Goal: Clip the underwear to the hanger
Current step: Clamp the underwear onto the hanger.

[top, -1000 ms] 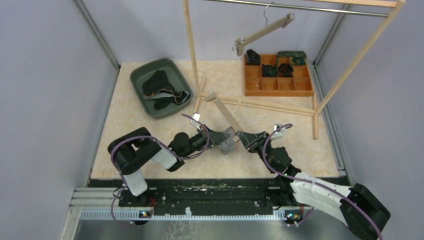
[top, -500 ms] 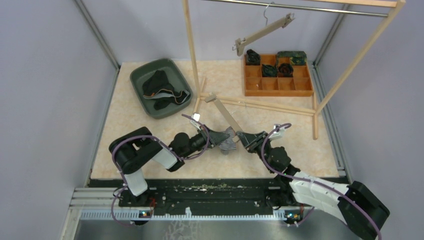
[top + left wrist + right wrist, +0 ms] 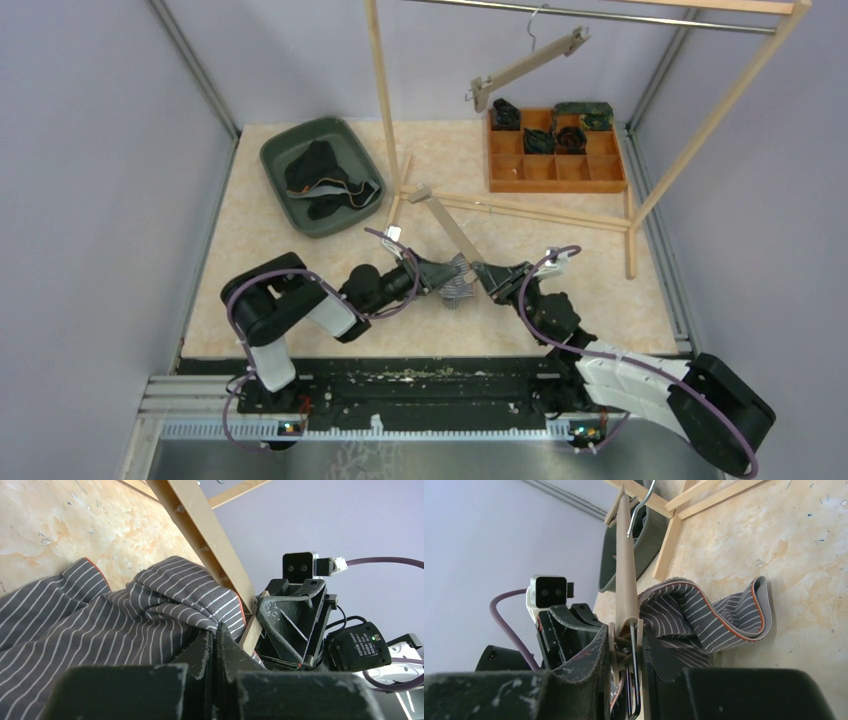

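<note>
The grey striped underwear (image 3: 458, 289) hangs bunched above the table between my two grippers. My left gripper (image 3: 446, 273) is shut on a fold of its edge (image 3: 200, 611), held against the end of the wooden hanger (image 3: 450, 228) held up by my right gripper. My right gripper (image 3: 487, 276) is shut on the hanger's end clip (image 3: 626, 641), squeezing its levers. In the right wrist view the underwear (image 3: 704, 615) sits just right of the clip. In the left wrist view the hanger bar (image 3: 205, 535) runs over the fabric. Whether the fabric is inside the clip's mouth is hidden.
A wooden rack (image 3: 382, 100) stands behind, its base rails (image 3: 530, 211) on the table. A second hanger (image 3: 525, 66) hangs from its rod. A green tray (image 3: 282, 160) of dark clothes is at the back left. An orange divided box (image 3: 556, 172) is at the back right.
The left gripper has stayed in place, and the fabric looks the same. The right arm has shifted a little; both grips are unchanged.
</note>
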Tool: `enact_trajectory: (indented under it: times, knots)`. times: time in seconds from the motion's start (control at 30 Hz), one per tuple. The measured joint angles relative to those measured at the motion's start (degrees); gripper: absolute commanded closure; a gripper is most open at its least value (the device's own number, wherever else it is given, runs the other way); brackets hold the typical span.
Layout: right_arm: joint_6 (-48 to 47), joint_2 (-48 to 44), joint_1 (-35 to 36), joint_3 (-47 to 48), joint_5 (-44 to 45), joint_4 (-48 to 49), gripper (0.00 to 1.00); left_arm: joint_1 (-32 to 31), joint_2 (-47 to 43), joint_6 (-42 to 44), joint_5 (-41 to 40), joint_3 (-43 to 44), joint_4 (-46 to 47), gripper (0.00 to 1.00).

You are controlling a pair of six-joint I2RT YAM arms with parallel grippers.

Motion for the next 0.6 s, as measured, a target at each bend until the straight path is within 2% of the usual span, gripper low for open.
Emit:
enact_trajectory:
  times: [0.6]
  knots:
    - [0.0,2.23,0.17,0.0,0.44,1.9,1.0,-0.37,0.33,-0.87,-2.75,0.04,1.18,1.0]
